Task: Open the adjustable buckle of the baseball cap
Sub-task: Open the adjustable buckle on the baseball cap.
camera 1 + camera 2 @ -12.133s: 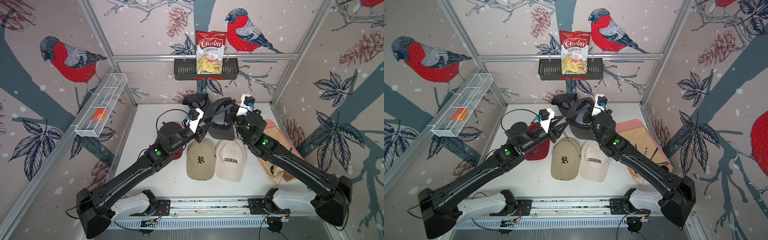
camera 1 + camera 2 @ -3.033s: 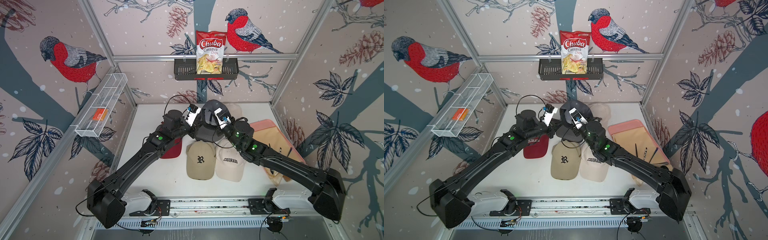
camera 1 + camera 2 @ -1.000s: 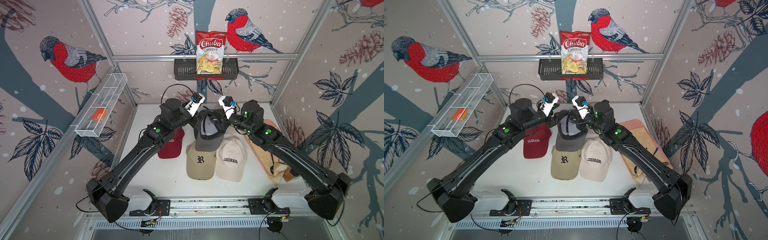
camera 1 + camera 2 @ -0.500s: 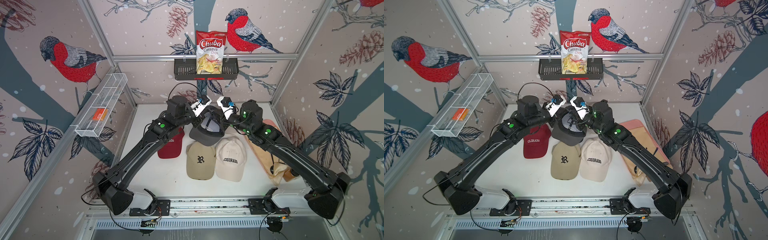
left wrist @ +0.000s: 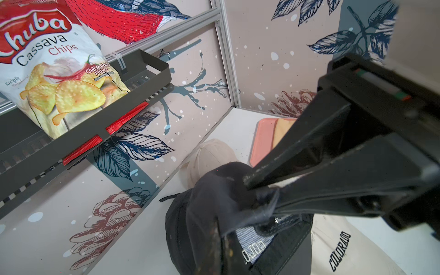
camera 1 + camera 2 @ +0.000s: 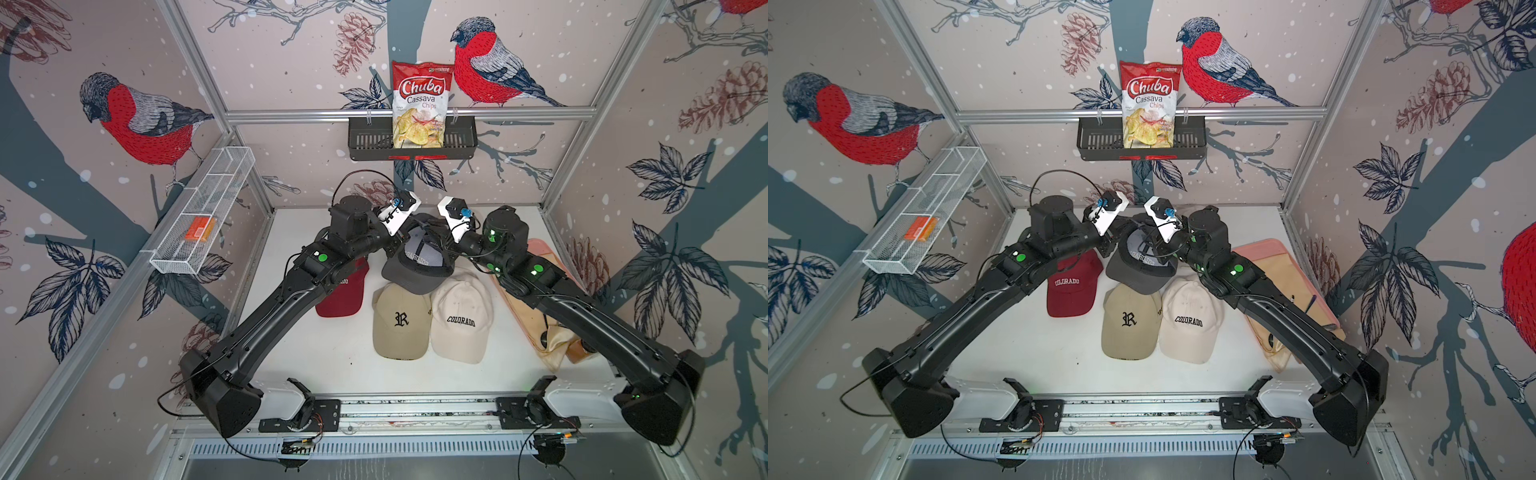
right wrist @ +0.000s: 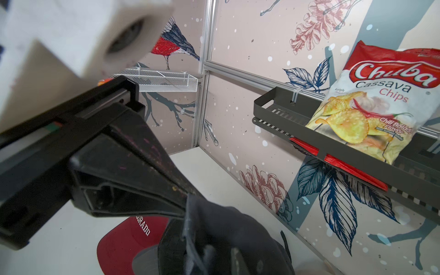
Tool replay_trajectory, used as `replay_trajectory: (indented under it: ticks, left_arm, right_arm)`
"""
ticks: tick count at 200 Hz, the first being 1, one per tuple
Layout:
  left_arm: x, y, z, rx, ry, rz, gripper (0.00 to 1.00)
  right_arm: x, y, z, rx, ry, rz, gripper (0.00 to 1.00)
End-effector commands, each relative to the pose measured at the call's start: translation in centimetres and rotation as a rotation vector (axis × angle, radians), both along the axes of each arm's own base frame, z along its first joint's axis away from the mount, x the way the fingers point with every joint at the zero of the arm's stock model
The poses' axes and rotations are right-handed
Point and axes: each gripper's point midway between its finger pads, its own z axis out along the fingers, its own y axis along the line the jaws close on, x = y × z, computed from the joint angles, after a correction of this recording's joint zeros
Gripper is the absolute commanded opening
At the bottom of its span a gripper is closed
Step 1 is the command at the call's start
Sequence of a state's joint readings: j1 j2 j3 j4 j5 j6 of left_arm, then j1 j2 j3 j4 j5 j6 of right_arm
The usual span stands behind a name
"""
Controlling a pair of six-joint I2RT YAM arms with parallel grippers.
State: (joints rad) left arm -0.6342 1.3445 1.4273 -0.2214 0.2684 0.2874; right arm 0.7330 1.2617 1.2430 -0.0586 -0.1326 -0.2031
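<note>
Cap (image 6: 419, 266) in dark grey hangs raised just behind the tan cap (image 6: 401, 324). My left end effector (image 5: 260, 198) has just clamped its rear fabric beside the buckle (image 5: 276, 219). The right end effector (image 7: 202, 221) is loosening, grip unclear. Buckle still shut, I judge.

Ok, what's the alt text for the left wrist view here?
The left gripper is shut on the fabric at the back of a dark cap. A cream cap reading COLORADO lies beside it, and a bag of chips stands in a dark basket on the wall behind.
</note>
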Motion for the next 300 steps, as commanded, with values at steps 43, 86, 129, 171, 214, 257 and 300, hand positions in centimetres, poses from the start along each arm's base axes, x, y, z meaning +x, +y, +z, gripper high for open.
replay_trajectory:
  ticks: [43,86,129,171,214,257,300]
  left_arm:
    - [0.1,-0.1,4.0,-0.168,-0.032,0.024,0.0]
    - [0.9,0.2,5.1,-0.215,-0.021,0.072,0.0]
    - [1.3,0.2,5.6,-0.25,-0.006,0.094,0.0]
    - [1.4,0.4,5.9,-0.271,0.002,0.113,0.0]
    - [1.3,0.3,6.2,-0.284,0.004,0.115,0.0]
    - [0.2,0.0,7.4,-0.332,0.012,0.066,0.0]
    - [-1.0,-0.1,8.9,-0.373,0.012,0.018,0.0]
  right_arm:
    - [-0.7,-3.8,2.9,0.115,-0.095,-0.097,0.48]
    - [-2.7,-5.2,1.6,0.084,-0.108,-0.083,0.56]
    - [-4.0,-5.2,-0.6,0.096,-0.079,-0.047,0.61]
    - [-4.1,-3.6,-2.3,0.042,-0.098,-0.052,0.63]
    - [-3.2,-2.0,-2.9,0.016,-0.146,-0.116,0.65]
    - [-1.4,-2.5,-2.1,0.012,-0.182,-0.249,0.61]
    - [-0.7,-3.9,-1.9,0.038,-0.198,-0.345,0.33]
